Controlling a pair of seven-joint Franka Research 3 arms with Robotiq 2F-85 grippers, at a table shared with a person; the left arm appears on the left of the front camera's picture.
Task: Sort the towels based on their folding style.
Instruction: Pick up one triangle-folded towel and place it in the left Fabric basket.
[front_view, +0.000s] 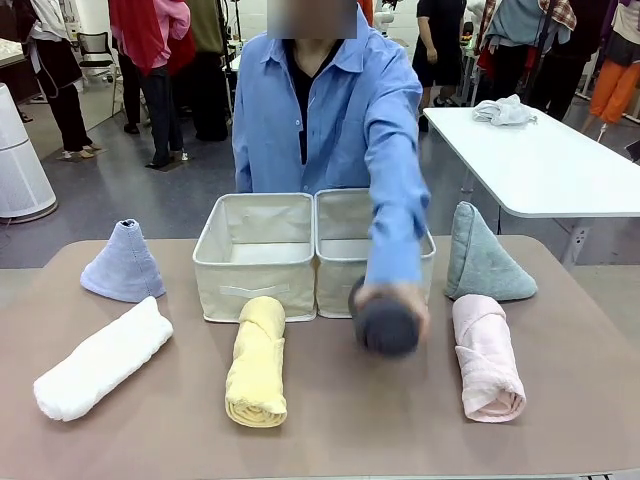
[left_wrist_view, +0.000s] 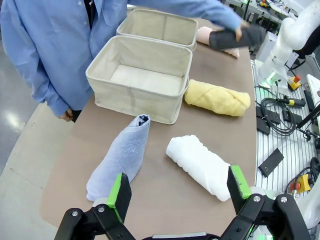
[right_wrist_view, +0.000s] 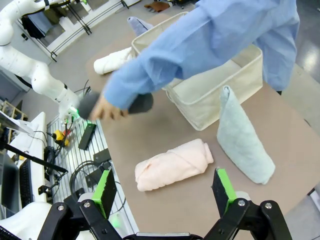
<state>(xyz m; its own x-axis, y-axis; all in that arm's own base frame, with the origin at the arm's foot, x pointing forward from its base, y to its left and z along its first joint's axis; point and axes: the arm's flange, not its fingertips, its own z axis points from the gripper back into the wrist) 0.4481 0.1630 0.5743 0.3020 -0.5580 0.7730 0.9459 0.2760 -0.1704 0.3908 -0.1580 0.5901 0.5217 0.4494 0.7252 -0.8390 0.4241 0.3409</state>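
**1. Worktop.** The brown worktop (front_view: 330, 420) carries every item below.

**2. Person.** A person in a blue shirt (front_view: 330, 110) stands at the 12 o'clock edge with one arm reaching over the worktop.

**3. Boxes.** Two beige open-topped fabric boxes sit side by side and touching at 12 o'clock: the left box (front_view: 257, 255) and the right box (front_view: 340, 250).

**4. Fingers.**
- The left fingers (left_wrist_view: 120, 196) are spread fully apart and hold nothing.
- The right fingers (right_wrist_view: 105, 186) are also spread fully apart and hold nothing.

**5. Rolled towels.**
- The white terry roll (front_view: 103, 359) lies at 8 o'clock. In the left wrist view it lies on the worktop beyond the finger gap, toward 1 o'clock, clear of both pads.
- The pale yellow terry roll (front_view: 257, 362) lies at 6 o'clock, its far end just beside the left box.
- The pink terry roll (front_view: 485, 357) lies at 4 o'clock. In the right wrist view it lies at 12 o'clock beyond the gap, untouched.
- The dark grey terry roll (front_view: 385, 322) is gripped in the person's hand (right_wrist_view: 106, 107) in front of the right box. It is motion-blurred, and it is at 11 o'clock from the right fingers, well apart.

**6. Cone towels.**
- The grey-green terry cone (front_view: 483, 260) stands at 2 o'clock, just beside the right box.
- The lavender-blue terry cone (front_view: 123, 264) stands at 10 o'clock. In the left wrist view it is at 12 o'clock, just beyond the left-hand pad.
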